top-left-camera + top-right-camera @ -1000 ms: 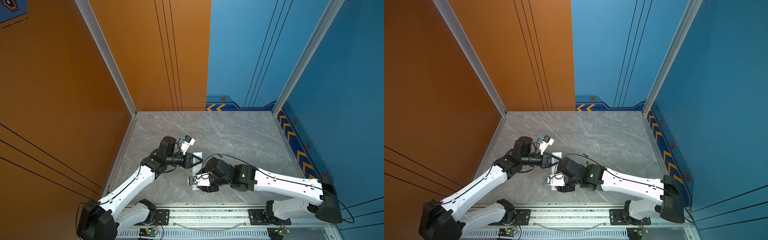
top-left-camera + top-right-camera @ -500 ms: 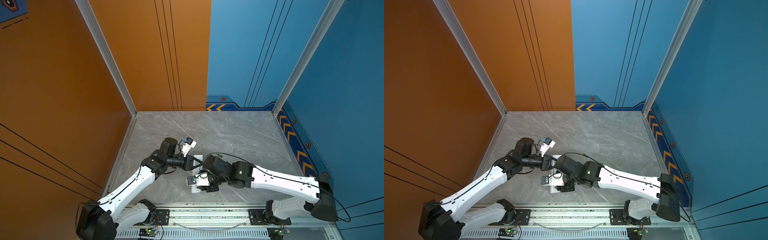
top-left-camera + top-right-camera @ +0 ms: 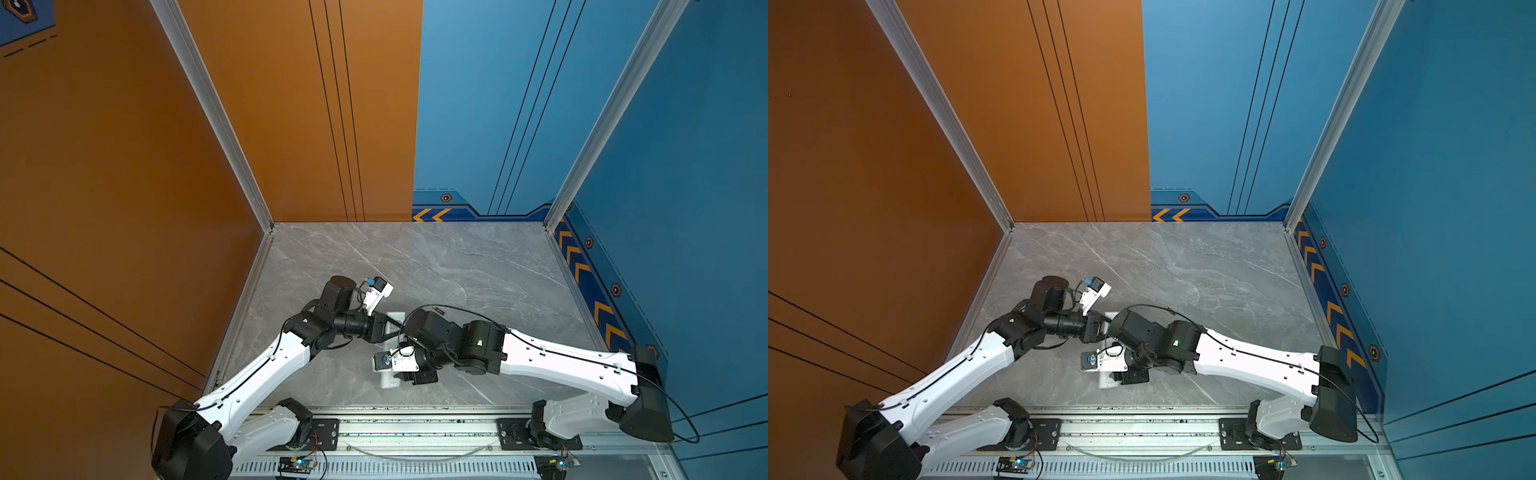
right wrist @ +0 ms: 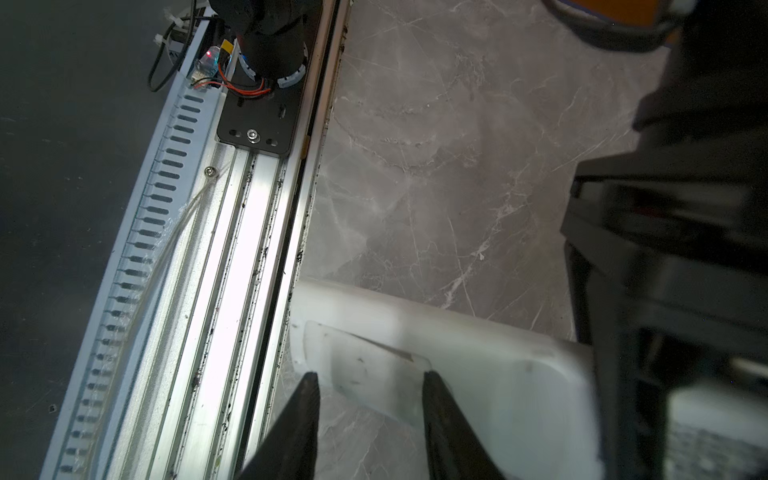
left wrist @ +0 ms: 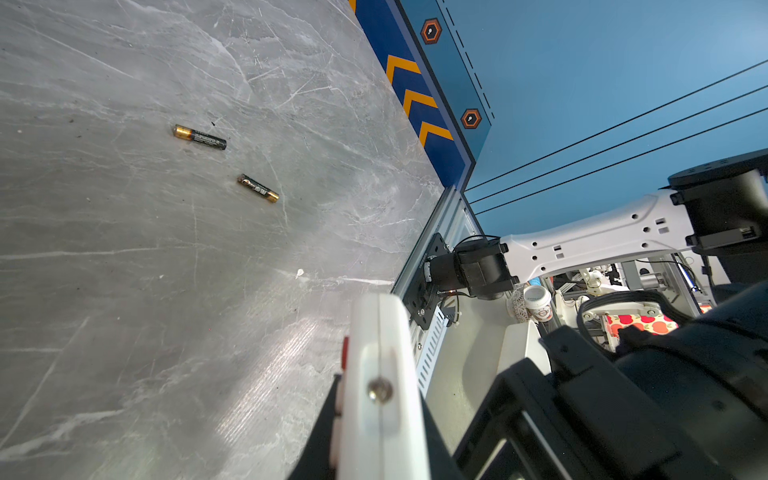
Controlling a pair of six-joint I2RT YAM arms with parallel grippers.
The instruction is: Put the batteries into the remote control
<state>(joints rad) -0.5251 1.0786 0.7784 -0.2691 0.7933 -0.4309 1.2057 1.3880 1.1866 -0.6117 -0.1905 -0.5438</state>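
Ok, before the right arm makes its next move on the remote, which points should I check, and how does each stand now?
1. Left end effector grips the remote control: ok, shut on it.
2. Right end effector lined up: ok, its fingers stand on either side of the panel on the remote's back.
3. Right end effector's contact with that panel: cannot tell, the touching surfaces are hidden.
4. Battery recess open: cannot tell from this blurred view.
5. Batteries free to pick: ok, both lie loose and apart on the table.
6. Batteries loaded: not ok, none is in the remote yet.
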